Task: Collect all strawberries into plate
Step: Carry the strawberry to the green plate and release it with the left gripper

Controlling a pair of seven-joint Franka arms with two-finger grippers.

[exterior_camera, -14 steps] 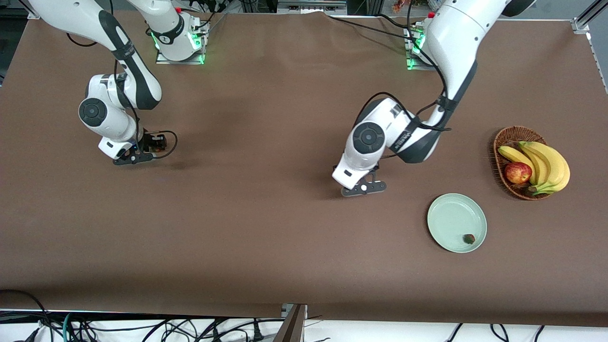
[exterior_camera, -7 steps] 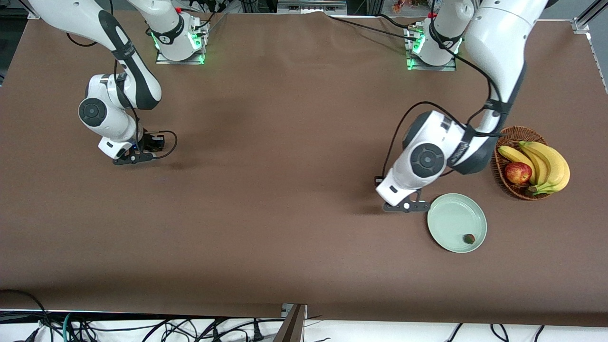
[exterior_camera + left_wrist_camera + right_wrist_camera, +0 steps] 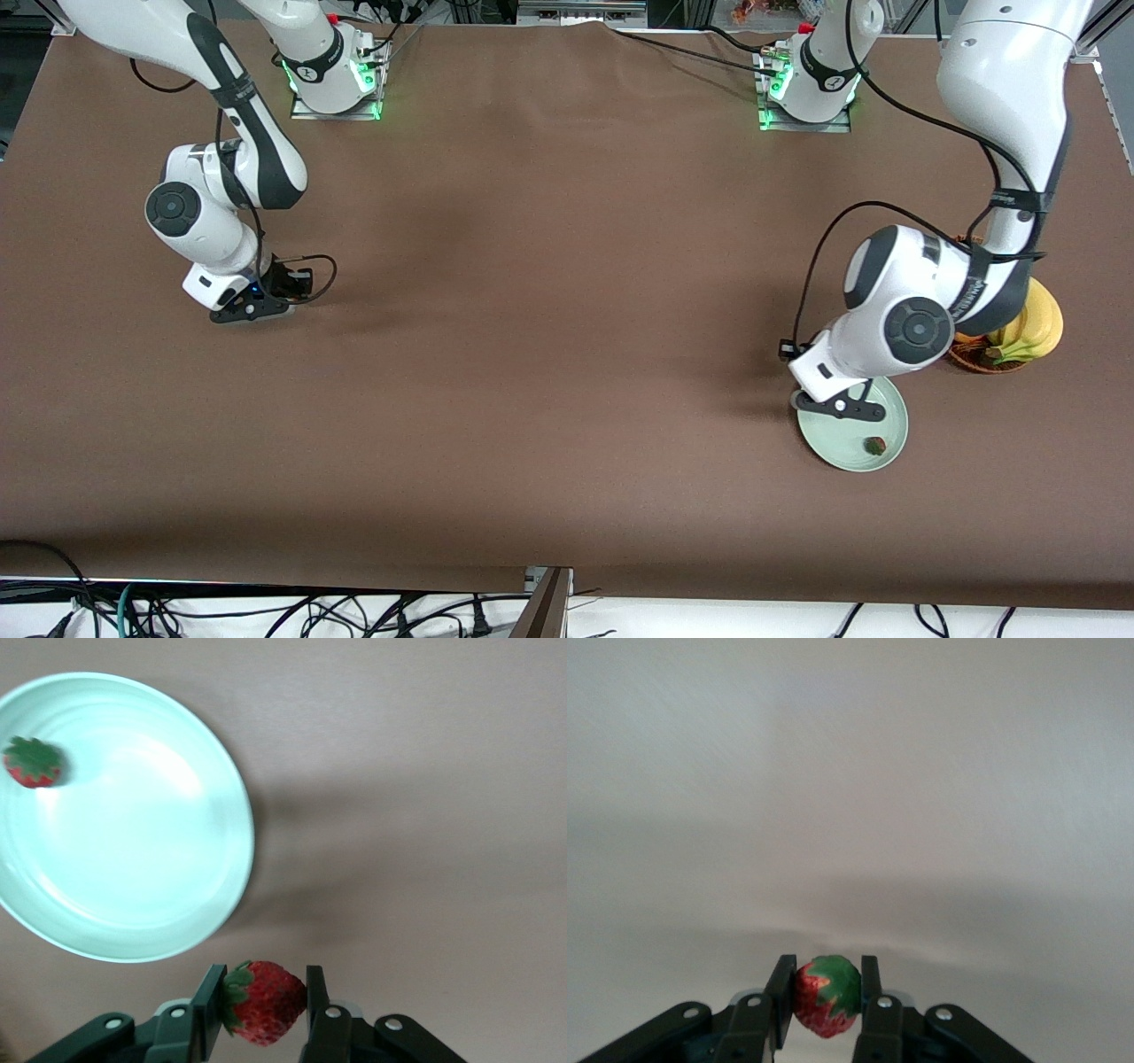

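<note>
Release is the step in hand for the left gripper (image 3: 261, 1014): its jaws are pinching 1 small red strawberry with a green leafy cap (image 3: 263, 1002), and in the front view they are hanging over the 10 o'clock rim of the round, shallow, pale mint-green plate (image 3: 889, 439). I judge the drop is best made once the berry is carried toward the plate's middle and lowered close to the glossy surface, since a rim release could let it roll onto the brown table (image 3: 532, 354). Another tiny red strawberry (image 3: 875, 445) is lying in the plate near 4 o'clock. The left arm is reaching down from its base, wrist bent over the plate, covering most of the brown wicker basket (image 3: 970, 359) and yellow bananas (image 3: 1036, 328). The right gripper (image 3: 827, 1001) is sitting low over the table near the right arm's end, jaws narrowed onto a third strawberry (image 3: 827, 994).
</note>
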